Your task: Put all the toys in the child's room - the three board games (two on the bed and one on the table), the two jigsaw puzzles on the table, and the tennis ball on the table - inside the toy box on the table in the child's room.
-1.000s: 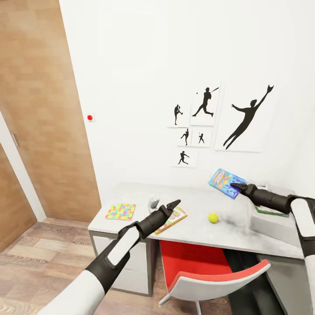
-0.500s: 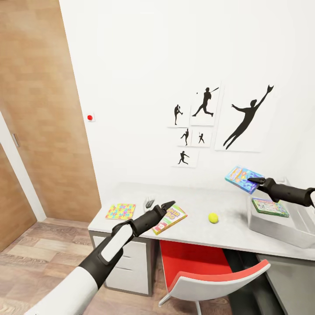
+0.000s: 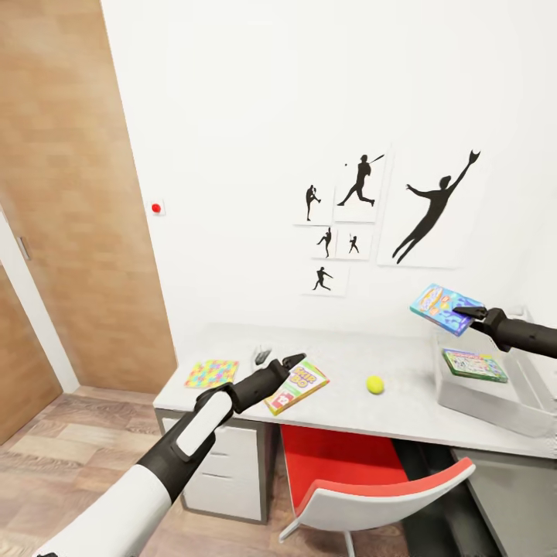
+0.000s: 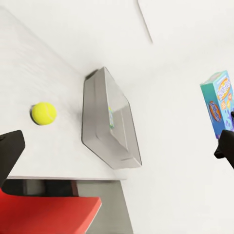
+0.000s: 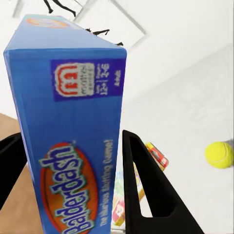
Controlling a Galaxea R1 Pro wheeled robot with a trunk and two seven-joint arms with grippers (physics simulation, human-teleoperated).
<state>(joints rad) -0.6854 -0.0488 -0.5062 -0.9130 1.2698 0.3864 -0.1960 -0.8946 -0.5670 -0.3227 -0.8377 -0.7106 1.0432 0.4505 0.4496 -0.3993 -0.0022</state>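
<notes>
Now, from the left, we see one jigsaw puzzle [image 3: 211, 374] lying flat on the desk [image 3: 410, 402], then our left gripper [image 3: 295, 360] hovering at the left edge of the SKIP-BO game [image 3: 297, 385]; whether its jaws are open we cannot tell. Further right the tennis ball [image 3: 375, 384] rests alone on the desk, and our right gripper [image 3: 469, 312] has its jaws closed on the blue board game [image 3: 443, 307], lifted above the toy box [image 3: 503, 408], where the green-edged game [image 3: 474, 364] lies inside.
</notes>
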